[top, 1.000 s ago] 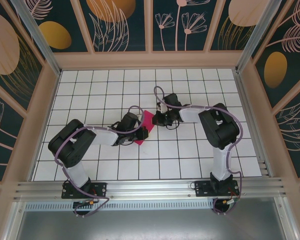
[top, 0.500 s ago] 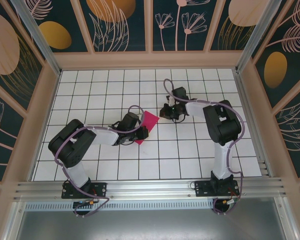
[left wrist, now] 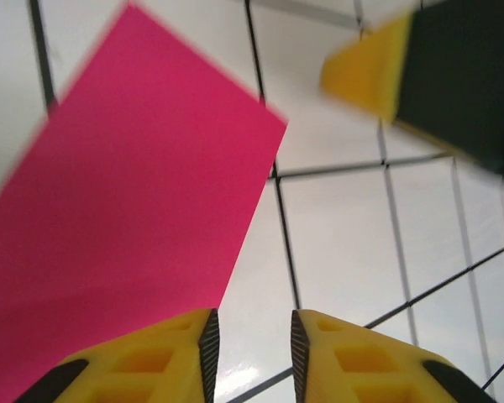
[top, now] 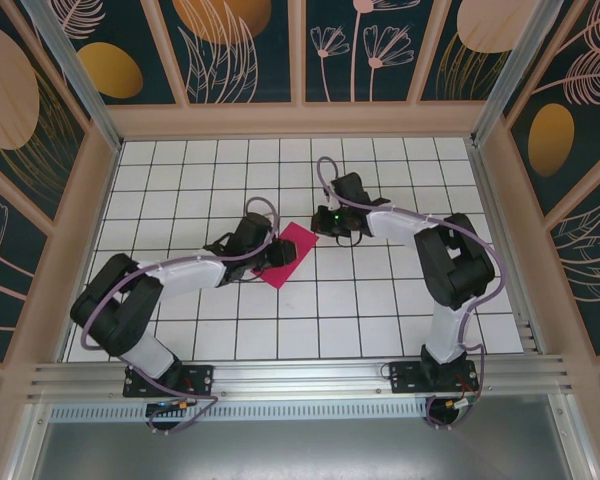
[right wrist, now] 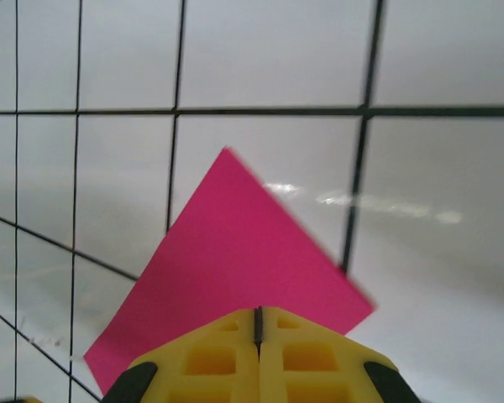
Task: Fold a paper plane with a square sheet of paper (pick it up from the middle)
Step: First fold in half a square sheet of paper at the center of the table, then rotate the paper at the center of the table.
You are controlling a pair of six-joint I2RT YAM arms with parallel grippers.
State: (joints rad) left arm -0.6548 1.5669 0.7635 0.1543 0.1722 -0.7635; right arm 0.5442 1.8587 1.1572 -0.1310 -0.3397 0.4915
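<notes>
The left tool point(left wrist: 252, 340) is slightly parted and empty at the square sheet of paper point(top: 290, 252), while the right tool point(right wrist: 259, 326) is pinched closed by its edge.

- Tiled table point(top: 380, 300): white squares with dark grid lines, filled the middle of the frame.
- Square sheet of paper point(top: 295, 250): magenta-pink, lay flat as a diamond just left of centre.
- Left gripper point(top: 277, 256): lay over the sheet's left part, its arm reaching in from the lower left.
- Right gripper point(top: 322, 226): sat at the sheet's upper-right corner, its arm arched in from the lower right.
- Aluminium rail point(top: 300, 380): ran across the bottom, carrying both bases.
- Floral wall panels point(top: 240, 50): lined the top and sides.
</notes>
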